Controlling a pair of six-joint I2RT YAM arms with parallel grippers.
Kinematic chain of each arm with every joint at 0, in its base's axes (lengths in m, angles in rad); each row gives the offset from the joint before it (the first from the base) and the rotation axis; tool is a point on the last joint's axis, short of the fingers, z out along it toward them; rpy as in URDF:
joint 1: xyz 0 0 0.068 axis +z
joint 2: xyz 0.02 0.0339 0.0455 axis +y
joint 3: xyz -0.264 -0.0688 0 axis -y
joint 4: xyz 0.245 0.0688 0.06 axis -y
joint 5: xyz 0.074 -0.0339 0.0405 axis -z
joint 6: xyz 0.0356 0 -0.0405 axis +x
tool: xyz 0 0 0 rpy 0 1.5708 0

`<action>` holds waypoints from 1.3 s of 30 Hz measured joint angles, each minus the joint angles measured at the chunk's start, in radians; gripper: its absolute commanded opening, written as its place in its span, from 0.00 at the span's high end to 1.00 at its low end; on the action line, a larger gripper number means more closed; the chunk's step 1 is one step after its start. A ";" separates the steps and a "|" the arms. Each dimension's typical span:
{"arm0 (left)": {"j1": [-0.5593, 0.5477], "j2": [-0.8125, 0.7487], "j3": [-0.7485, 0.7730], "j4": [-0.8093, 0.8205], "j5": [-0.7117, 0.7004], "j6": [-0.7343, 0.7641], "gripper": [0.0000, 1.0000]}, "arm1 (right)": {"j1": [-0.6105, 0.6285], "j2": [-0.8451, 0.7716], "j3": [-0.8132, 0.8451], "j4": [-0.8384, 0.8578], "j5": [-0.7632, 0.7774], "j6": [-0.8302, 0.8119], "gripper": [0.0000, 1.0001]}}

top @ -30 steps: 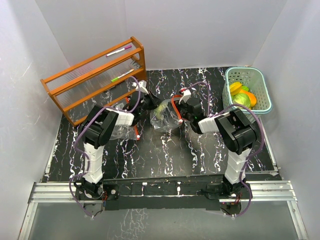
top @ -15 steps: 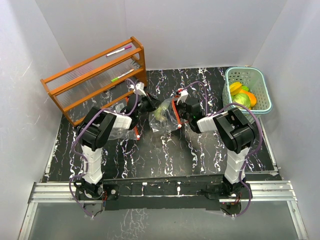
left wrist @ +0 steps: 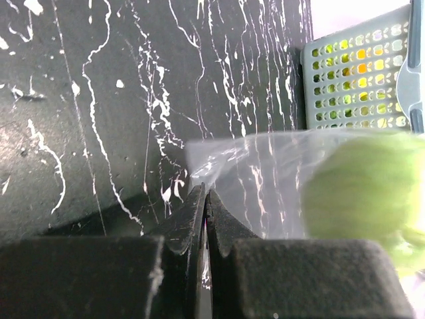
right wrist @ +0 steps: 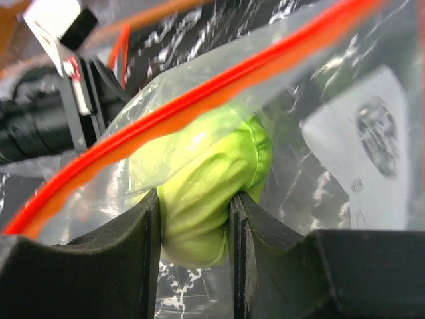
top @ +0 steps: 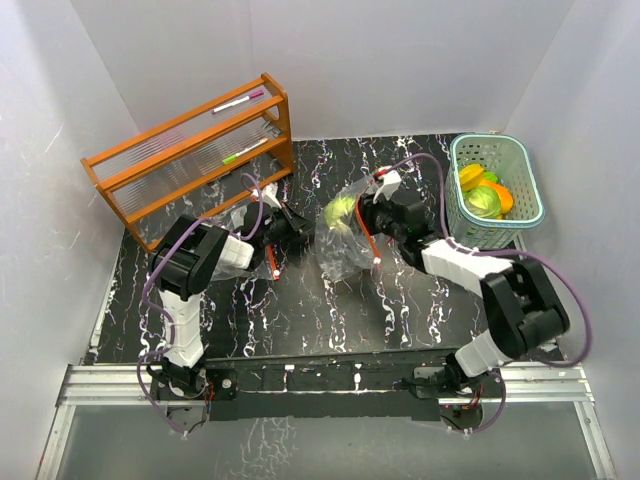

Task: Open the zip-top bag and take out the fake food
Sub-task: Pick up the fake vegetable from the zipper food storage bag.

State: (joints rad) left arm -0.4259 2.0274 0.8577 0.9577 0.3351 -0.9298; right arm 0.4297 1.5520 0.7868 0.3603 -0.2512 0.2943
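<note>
Fake food, one pale-green ball (right wrist: 212, 159), sits inside the clear zip-top bag (top: 340, 245) at mid-desk (top: 300, 310), pinched between the right claw (right wrist: 196, 199) fingers. The left claw (left wrist: 206, 196) is pressed together on a corner of the bag's plastic.

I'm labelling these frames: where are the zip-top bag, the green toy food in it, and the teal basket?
zip-top bag (top: 340, 255), top external view, clear lower body.
green toy food (right wrist: 206, 173), right wrist view, its middle.
teal basket (top: 480, 150), top external view, far wall.
</note>
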 measured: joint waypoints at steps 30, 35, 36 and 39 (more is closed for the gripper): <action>0.029 -0.225 -0.156 0.097 0.005 -0.075 0.48 | -0.105 -0.447 0.033 -0.415 0.186 -0.085 0.91; 0.029 -0.216 -0.151 0.085 0.001 -0.076 0.47 | -0.161 -0.448 0.186 -0.523 0.227 -0.114 0.91; 0.029 -0.216 -0.151 0.083 0.001 -0.076 0.47 | -0.171 -0.440 0.220 -0.557 0.225 -0.124 0.91; 0.029 -0.216 -0.148 0.076 -0.002 -0.076 0.43 | -0.187 -0.362 0.344 -0.681 0.193 -0.147 0.91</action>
State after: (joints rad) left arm -0.3969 1.8114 0.7094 1.0340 0.3332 -1.0054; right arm 0.2424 1.1896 1.1305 -0.3206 -0.0586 0.1471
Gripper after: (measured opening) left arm 0.532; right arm 0.462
